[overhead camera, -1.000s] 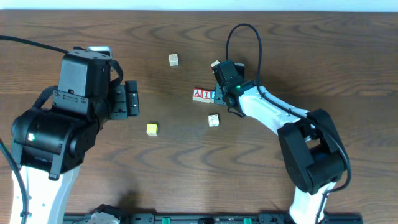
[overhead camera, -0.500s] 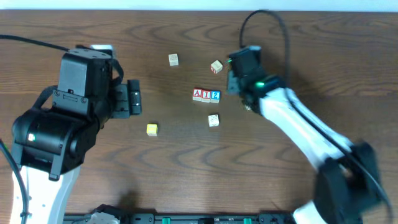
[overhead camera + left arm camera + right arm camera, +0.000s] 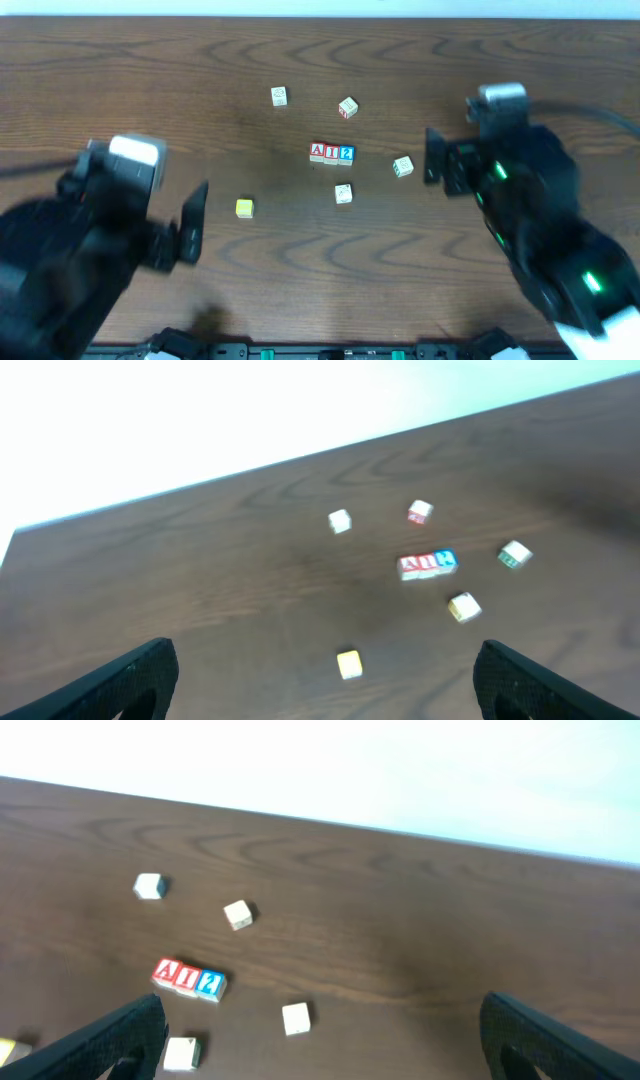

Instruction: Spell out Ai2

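Note:
Three cubes stand side by side in a row at mid-table: a red-and-white A (image 3: 317,152), a red-and-white I (image 3: 332,153) and a blue 2 (image 3: 346,153). The row reads A (image 3: 167,973), I (image 3: 188,978), 2 (image 3: 209,983) in the right wrist view, and shows blurred as a row (image 3: 428,565) in the left wrist view. My left gripper (image 3: 192,222) hangs open, well left of the row, holding nothing. My right gripper (image 3: 440,160) is open too, well right of the row. Both wrist views show wide-apart fingers, left gripper (image 3: 322,682) and right gripper (image 3: 322,1048).
Loose cubes lie around the row: a cream one (image 3: 279,96) at the back, one with red marks (image 3: 348,107), one with green marks (image 3: 403,166), a cream one (image 3: 343,193) just in front, and a yellow cube (image 3: 244,207) to the left. The table's far edge shows in both wrist views.
My right gripper has opened and pulled away from the blue 2 to the right. The left arm has drawn back toward the front. The three cubes stay in their row.

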You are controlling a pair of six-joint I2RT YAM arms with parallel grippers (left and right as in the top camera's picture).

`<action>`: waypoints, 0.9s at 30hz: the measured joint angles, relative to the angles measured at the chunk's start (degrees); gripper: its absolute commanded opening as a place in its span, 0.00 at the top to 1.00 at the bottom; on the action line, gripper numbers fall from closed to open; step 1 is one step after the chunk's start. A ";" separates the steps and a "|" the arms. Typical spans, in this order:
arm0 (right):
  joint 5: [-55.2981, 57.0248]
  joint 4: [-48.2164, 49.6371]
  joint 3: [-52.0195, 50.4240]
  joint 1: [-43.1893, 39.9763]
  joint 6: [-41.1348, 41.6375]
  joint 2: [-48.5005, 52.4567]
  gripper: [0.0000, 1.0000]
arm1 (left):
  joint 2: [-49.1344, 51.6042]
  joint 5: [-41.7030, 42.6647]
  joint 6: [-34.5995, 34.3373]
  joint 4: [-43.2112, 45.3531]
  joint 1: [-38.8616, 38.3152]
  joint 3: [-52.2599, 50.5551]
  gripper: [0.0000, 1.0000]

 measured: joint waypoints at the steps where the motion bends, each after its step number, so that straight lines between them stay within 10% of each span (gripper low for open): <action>1: -0.02 -1.18 0.00 0.83 -0.81 -2.14 0.01 | -1.31 1.38 0.63 -0.42 0.00 0.00 0.05; 20: -8.22 -25.55 0.24 3.54 4.33 -36.74 0.01 | -30.64 9.09 -3.58 -7.43 0.00 -0.50 0.07; 27: -10.84 -23.08 -4.24 2.43 9.64 -43.56 0.01 | -39.80 5.99 -9.88 0.07 0.00 -15.89 0.05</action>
